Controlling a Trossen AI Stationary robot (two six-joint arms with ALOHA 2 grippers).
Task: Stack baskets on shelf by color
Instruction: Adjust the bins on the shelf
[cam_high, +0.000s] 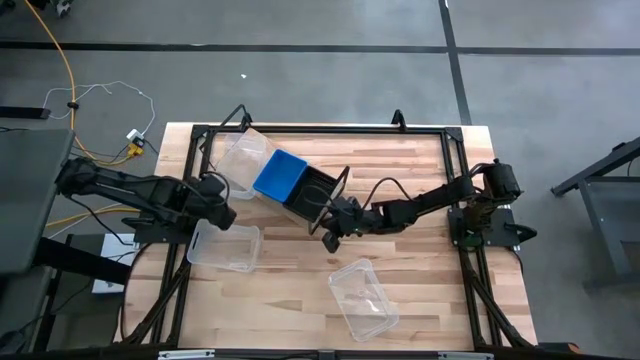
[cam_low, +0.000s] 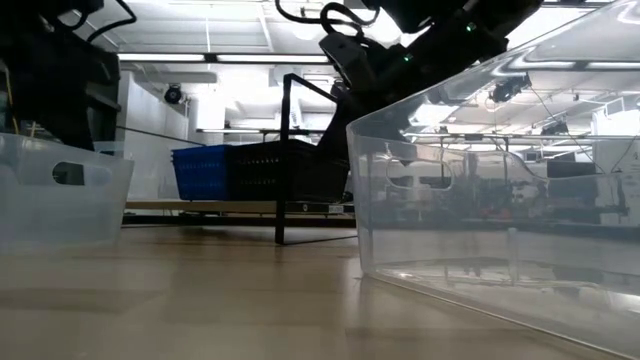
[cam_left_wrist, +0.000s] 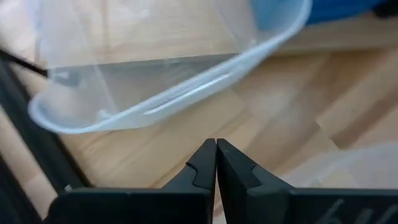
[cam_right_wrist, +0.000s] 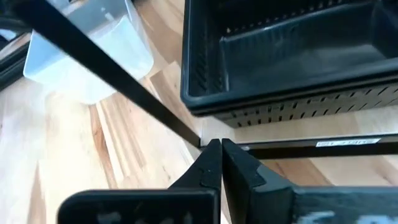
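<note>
The shelf's thin black frame (cam_high: 343, 185) stands mid-table with a black slatted basket (cam_high: 312, 192) in it. A blue basket (cam_high: 280, 175) and a clear basket (cam_high: 245, 155) lie beside it toward the far left. Two more clear baskets rest on the table, one at the left (cam_high: 222, 246) and one near the front (cam_high: 365, 297). My left gripper (cam_high: 225, 210) is shut and hangs between the far clear basket (cam_left_wrist: 155, 68) and the left one. My right gripper (cam_right_wrist: 216, 146) is shut, and its tips are at the shelf's lower black bar (cam_right_wrist: 298, 148), below the black basket (cam_right_wrist: 280, 56). My right gripper's shut fingertips come slanting down from the table's right side to the corner of the shelf's lower bar (cam_right_wrist: 202, 142). I cannot tell whether they touch it. My left gripper touches nothing.
A black metal frame (cam_high: 200, 135) runs around the table's edges. The front clear basket (cam_low: 500, 200) stands close to the low camera. Bare wood lies between it and the left clear basket (cam_low: 60, 200).
</note>
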